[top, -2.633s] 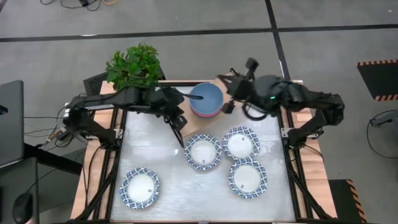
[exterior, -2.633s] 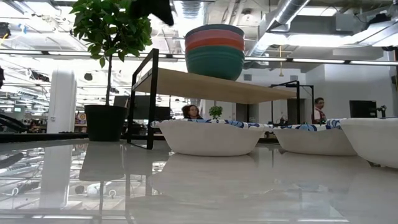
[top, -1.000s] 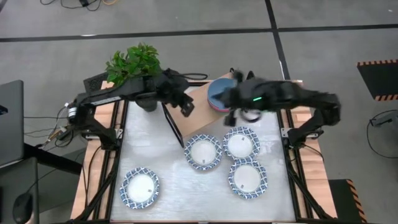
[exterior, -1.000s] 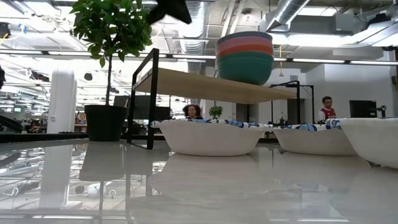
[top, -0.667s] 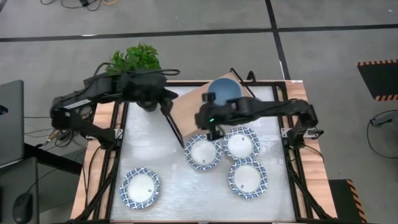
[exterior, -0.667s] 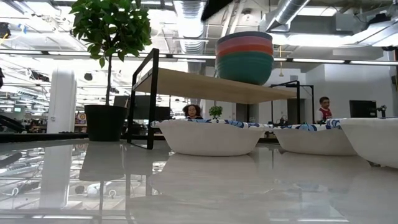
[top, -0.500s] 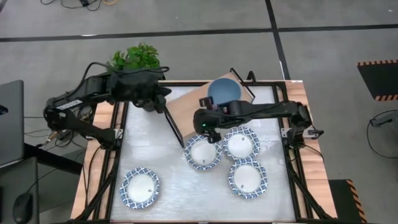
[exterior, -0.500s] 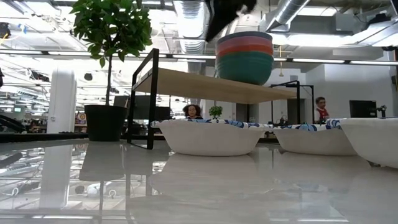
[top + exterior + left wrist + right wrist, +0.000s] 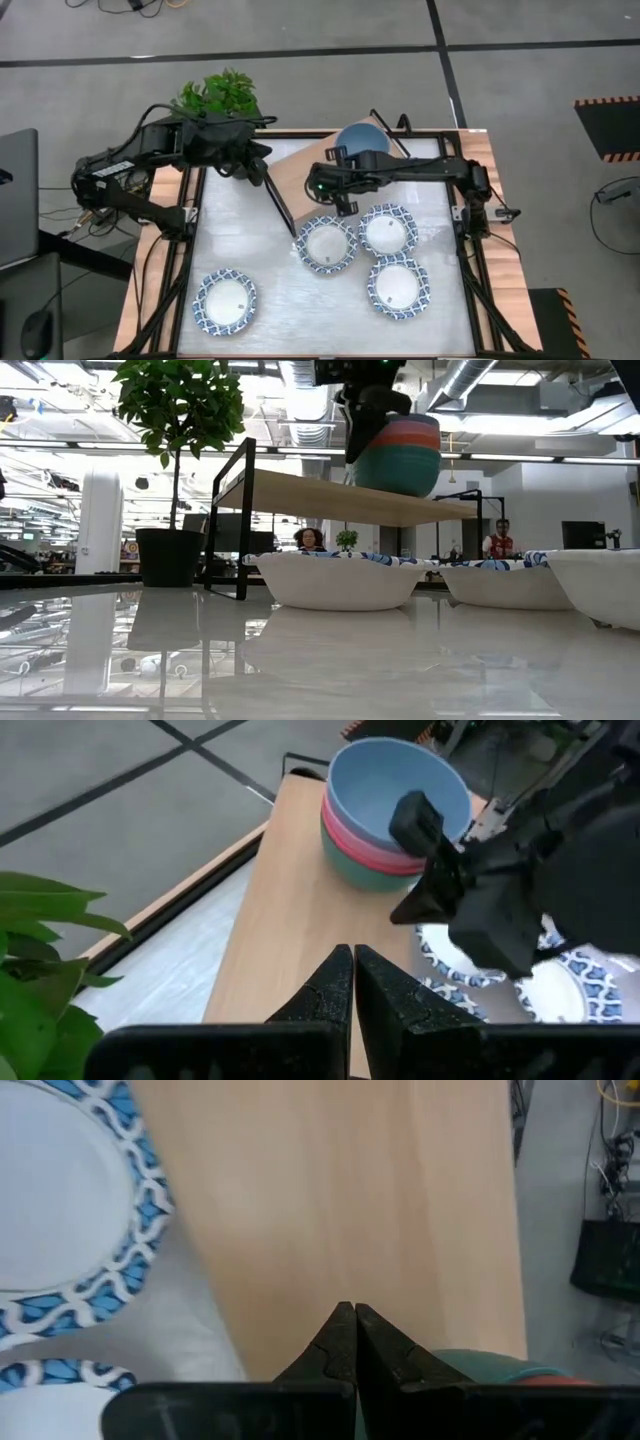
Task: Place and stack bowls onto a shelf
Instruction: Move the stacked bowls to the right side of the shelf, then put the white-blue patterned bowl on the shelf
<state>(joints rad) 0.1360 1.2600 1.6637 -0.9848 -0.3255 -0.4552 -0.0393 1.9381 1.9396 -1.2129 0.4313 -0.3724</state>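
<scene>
A stack of three bowls (image 9: 362, 145), blue over pink over green, rests by its green base on the light-wood shelf (image 9: 305, 175) toward its right end. In the low view the stack (image 9: 405, 455) is partly hidden by my right gripper (image 9: 358, 440). That gripper (image 9: 325, 180) is shut; it hovers over the shelf board (image 9: 330, 1200) just beside the stack's near-left side (image 9: 480, 1365). My left gripper (image 9: 262, 165) is shut and stands above the shelf's left end, shown also in its wrist view (image 9: 352, 970). Several white blue-rimmed bowls (image 9: 326, 243) (image 9: 388, 229) sit on the tabletop. My right gripper stands close against the side of the green bottom bowl (image 9: 375, 875), level with the stack and pointing toward the table's left. Whether it touches the bowl, I cannot tell.
A potted plant (image 9: 215, 105) stands at the far left corner behind my left arm. Two more white bowls (image 9: 397, 286) (image 9: 225, 300) lie near the table's near edge. The shelf's black end frame (image 9: 240, 520) rises at the left. People show in the room beyond (image 9: 308, 540).
My right gripper has swung from beside the stack toward the table's left and come down over the shelf board, entering the low view from above in front of the stack. My left gripper has drawn back toward the table's left, near the plant. The stack has moved to the right and toward the back along the shelf.
</scene>
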